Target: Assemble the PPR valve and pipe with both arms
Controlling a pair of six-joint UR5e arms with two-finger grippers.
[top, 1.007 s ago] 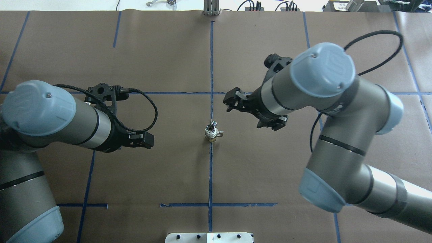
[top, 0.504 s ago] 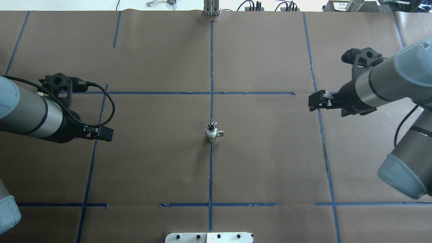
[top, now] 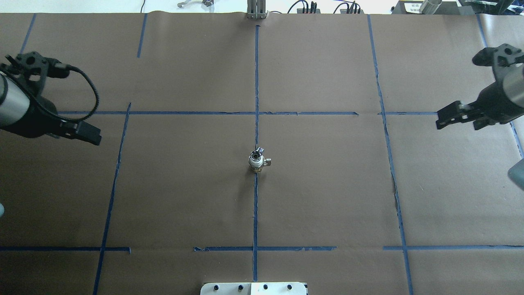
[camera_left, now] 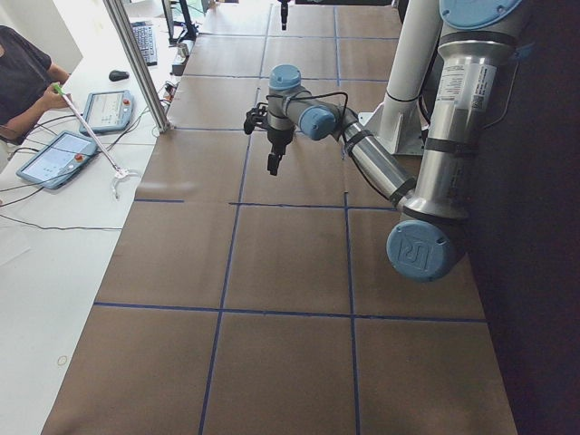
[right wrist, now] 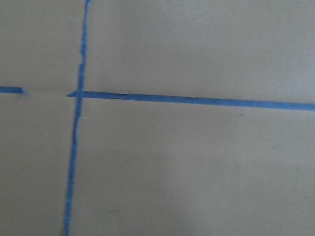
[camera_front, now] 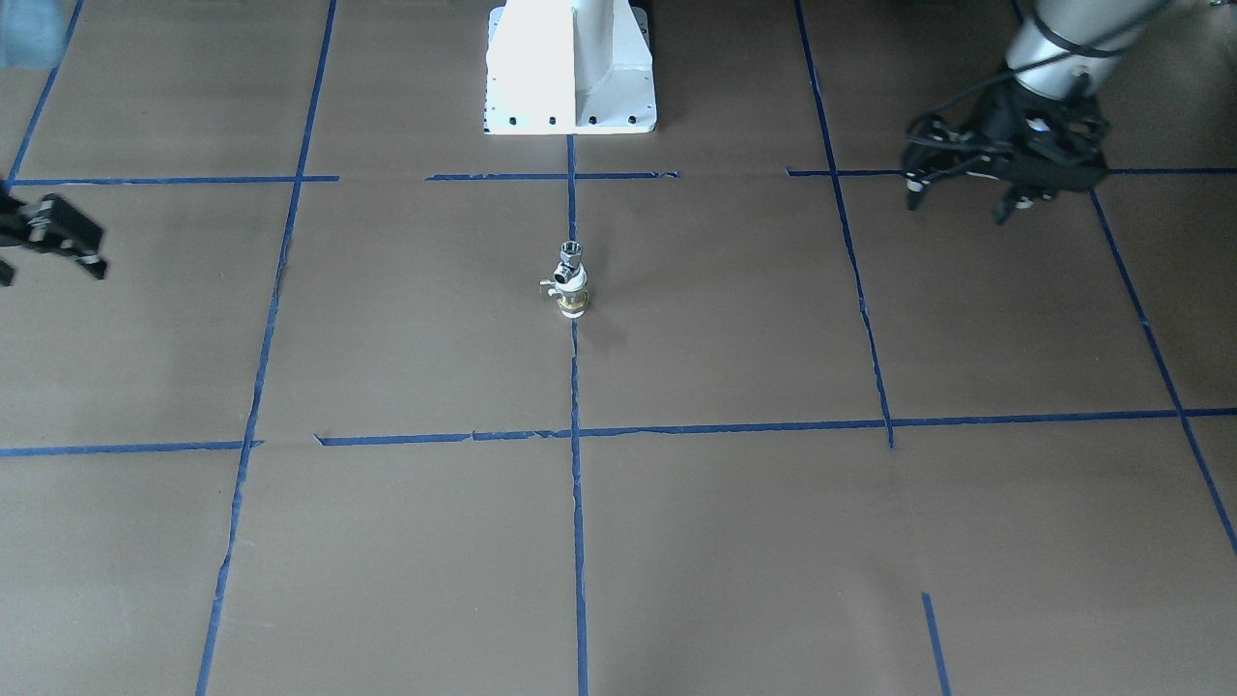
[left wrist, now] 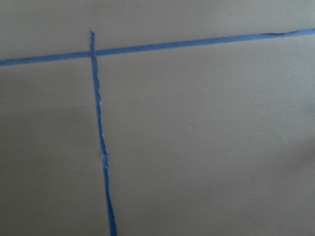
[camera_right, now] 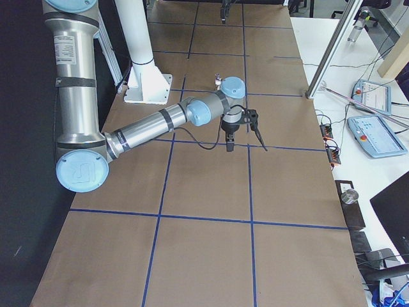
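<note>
The valve (top: 256,160) stands upright on the centre tape line, alone. It is small, with a chrome top, a white middle, a brass foot and a short side handle (camera_front: 570,280). Whether the white section is the pipe I cannot tell. My left gripper (top: 95,137) hangs far off at the table's left side, fingers apart and empty (camera_front: 957,205). My right gripper (top: 439,121) hangs far off at the right side, also open and empty (camera_front: 50,274). Both wrist views show only brown paper and blue tape.
Brown paper with a grid of blue tape (top: 256,82) covers the table. The white robot base (camera_front: 570,68) stands at the near edge. A person (camera_left: 23,82) sits at a side bench with tablets, behind an aluminium post (camera_left: 136,63).
Both arms have swung outward from near the valve to the table's left and right sides. The valve has not moved.
</note>
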